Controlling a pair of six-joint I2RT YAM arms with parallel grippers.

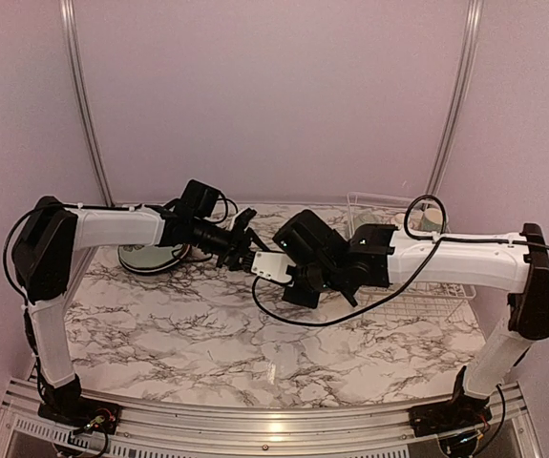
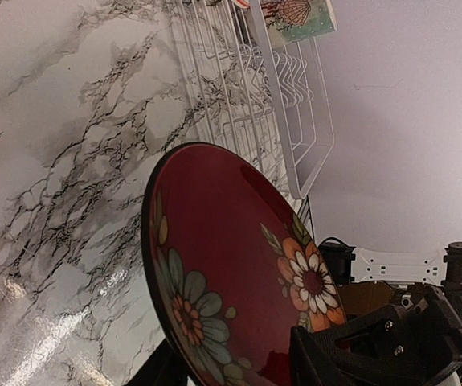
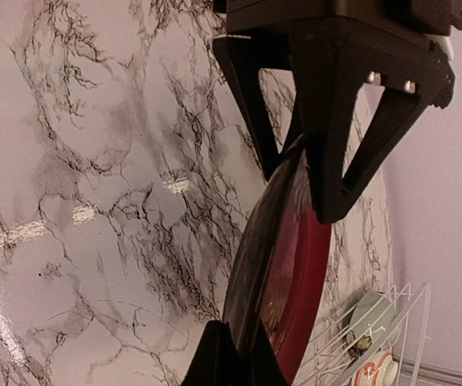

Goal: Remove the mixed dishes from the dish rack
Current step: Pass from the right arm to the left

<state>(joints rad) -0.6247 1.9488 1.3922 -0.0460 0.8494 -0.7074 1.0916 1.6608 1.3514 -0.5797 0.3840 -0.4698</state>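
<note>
1. Marble tabletop (image 1: 207,334) lies below a mid-air handover.
2. Right gripper (image 3: 303,193) is clamped on the rim of the red floral plate (image 2: 222,265).
3. Left gripper (image 2: 239,358) straddles the opposite rim. Whether it grips yet is unclear — it should pinch firmly before the right releases.
4. Dish rack (image 1: 427,296) sits behind the right gripper.

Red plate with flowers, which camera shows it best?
The left wrist view: the red plate faces it, so the flowers show. The right wrist view shows just its thin edge, pinched in the right pincer. In the top view it is hard to make out.
</note>
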